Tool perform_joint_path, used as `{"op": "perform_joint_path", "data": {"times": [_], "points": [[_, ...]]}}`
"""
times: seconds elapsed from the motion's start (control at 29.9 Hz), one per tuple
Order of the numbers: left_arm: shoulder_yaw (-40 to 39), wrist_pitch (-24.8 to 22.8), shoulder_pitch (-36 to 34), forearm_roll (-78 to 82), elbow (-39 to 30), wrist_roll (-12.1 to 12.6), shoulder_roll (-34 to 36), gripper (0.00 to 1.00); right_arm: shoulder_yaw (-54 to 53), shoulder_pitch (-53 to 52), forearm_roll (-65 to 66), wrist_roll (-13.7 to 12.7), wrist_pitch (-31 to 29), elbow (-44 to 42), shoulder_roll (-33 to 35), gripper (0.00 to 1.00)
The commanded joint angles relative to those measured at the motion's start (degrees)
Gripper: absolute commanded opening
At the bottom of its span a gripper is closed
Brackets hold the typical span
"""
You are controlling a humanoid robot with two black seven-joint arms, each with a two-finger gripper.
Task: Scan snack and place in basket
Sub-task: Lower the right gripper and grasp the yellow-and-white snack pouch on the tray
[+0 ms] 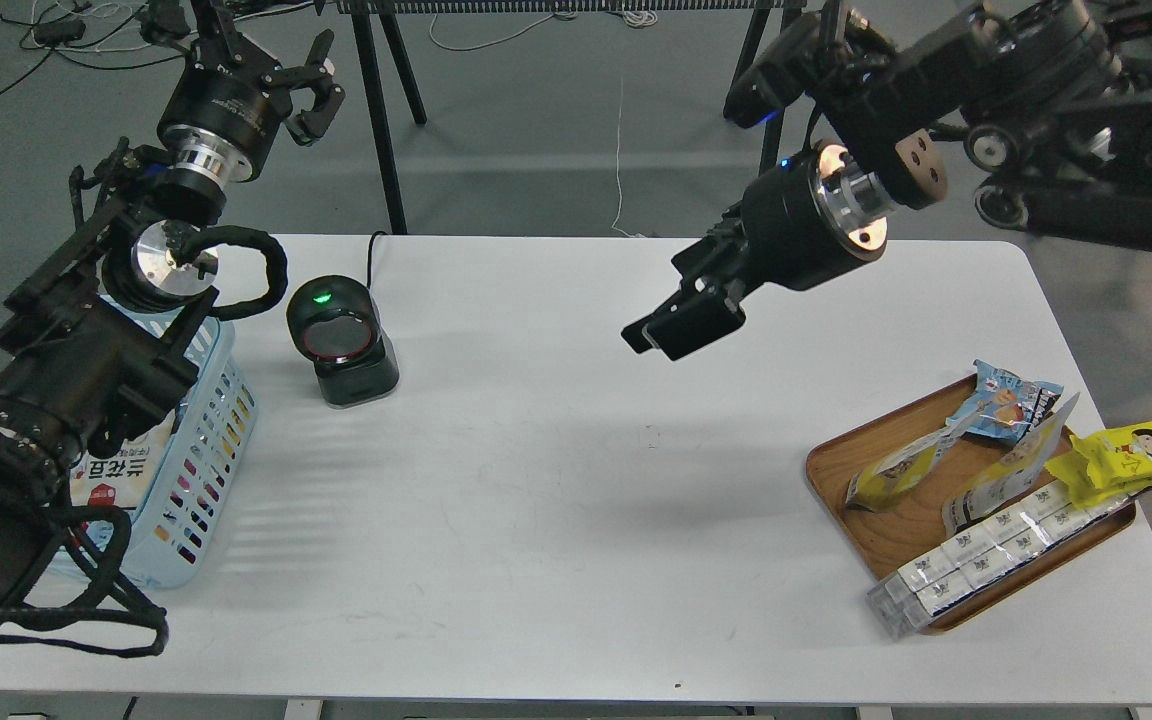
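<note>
Snack (pixel 901 470) lies on a wooden tray (pixel 841 470) near the table's (pixel 536 520) right edge; basket (pixel 206 440) sits at its left edge. Left gripper (pixel 311 85) is spread and empty; right gripper's (pixel 661 335) fingers cannot be told apart.

Black arms with silver wrist rings, looping black cables, white lettering.

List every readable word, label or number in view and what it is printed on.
"뉴잔믑", roughly; large Korean letters, partly hidden: white packet in the basket.
Left gripper wrist housing: white lettering, unreadable.
Tray packets, yellow cartoon-face packet, boxed row: print too small.
</note>
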State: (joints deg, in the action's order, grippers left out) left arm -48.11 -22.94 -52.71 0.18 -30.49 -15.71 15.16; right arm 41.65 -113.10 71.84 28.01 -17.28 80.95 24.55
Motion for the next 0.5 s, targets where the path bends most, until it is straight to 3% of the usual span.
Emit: {"op": "perform_joint_path", "data": {"times": [0.0, 0.33, 0.47], "points": [[0.0, 0.0, 0.2, 0.0, 0.0, 0.0, 0.1, 0.99, 4.0, 0.0, 10.1, 0.0, 5.5, 2.0, -0.5, 0.96], [0.1, 0.4, 0.7, 0.0, 0.2, 0.1, 0.1, 0.99, 17.5, 3.4, 27.3, 0.0, 23.4, 3.1, 0.0, 0.92], [0.1, 0.5, 0.6, 0.1, 0.2, 0.1, 0.0, 0.99, 20.2, 5.3, 30.0, 0.0, 24.9, 2.1, 0.1, 0.93]]}}
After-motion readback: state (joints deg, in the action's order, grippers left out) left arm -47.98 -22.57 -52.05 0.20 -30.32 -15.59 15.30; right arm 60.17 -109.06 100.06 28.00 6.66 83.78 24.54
